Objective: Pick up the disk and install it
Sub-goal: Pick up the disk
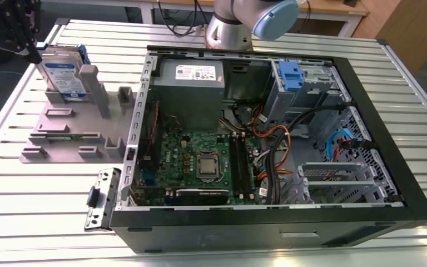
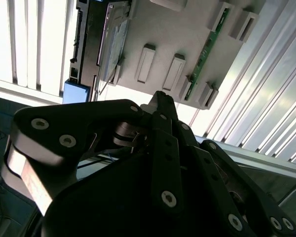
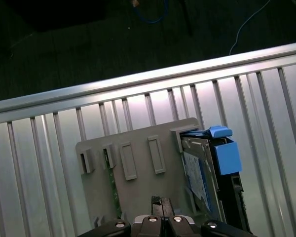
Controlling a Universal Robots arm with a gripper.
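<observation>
Black gripper (image 2: 160,97) linkage crowds the second wrist view, its fingers (image 3: 156,205) pressed together with nothing between them, hovering near the grey holder (image 1: 65,130). Standing on edge in that holder, at the upper left of the exterior view, the disk (image 1: 61,75) is untouched, so both the pick-up and the install seem left to do. An open computer case (image 1: 391,183) takes the frame's middle and right, with another blue caddy (image 1: 291,75) in its bay near the top. All sits on a ribbed metal desk (image 1: 43,206); beyond its edge lies dark floor (image 3: 64,39) with a blue cable (image 3: 153,17)
</observation>
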